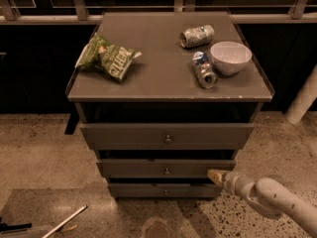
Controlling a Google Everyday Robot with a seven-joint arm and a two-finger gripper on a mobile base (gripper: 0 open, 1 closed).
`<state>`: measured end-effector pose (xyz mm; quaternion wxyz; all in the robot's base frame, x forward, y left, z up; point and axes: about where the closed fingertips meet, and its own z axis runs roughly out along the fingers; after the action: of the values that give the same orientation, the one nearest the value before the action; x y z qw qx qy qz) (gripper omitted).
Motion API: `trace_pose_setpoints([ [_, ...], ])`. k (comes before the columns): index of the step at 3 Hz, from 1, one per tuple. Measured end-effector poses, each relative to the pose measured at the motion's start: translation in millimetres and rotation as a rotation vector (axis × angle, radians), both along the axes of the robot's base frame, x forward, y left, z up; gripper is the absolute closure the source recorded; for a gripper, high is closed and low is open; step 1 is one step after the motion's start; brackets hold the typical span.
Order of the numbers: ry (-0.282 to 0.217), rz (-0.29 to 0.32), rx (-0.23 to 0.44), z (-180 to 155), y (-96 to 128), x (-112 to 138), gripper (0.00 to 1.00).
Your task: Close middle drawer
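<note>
Middle drawer point(148, 168) standing partly out, below uppermost one. Gripper point(216, 176) sitting at front's right end, low, appearing to touch. Nothing seen in its hold; fingers shut. Risks:
- off-centre push skewing drawer, binding it
- tip slipping toward lowest drawer point(148, 190)
</note>
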<state>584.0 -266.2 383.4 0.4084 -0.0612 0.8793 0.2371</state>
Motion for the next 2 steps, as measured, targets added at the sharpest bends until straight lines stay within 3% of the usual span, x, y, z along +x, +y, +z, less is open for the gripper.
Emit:
trace_pose_setpoints([
  [2,-0.006,0.006,0.001,1.1,-3.7,3.0,1.00],
])
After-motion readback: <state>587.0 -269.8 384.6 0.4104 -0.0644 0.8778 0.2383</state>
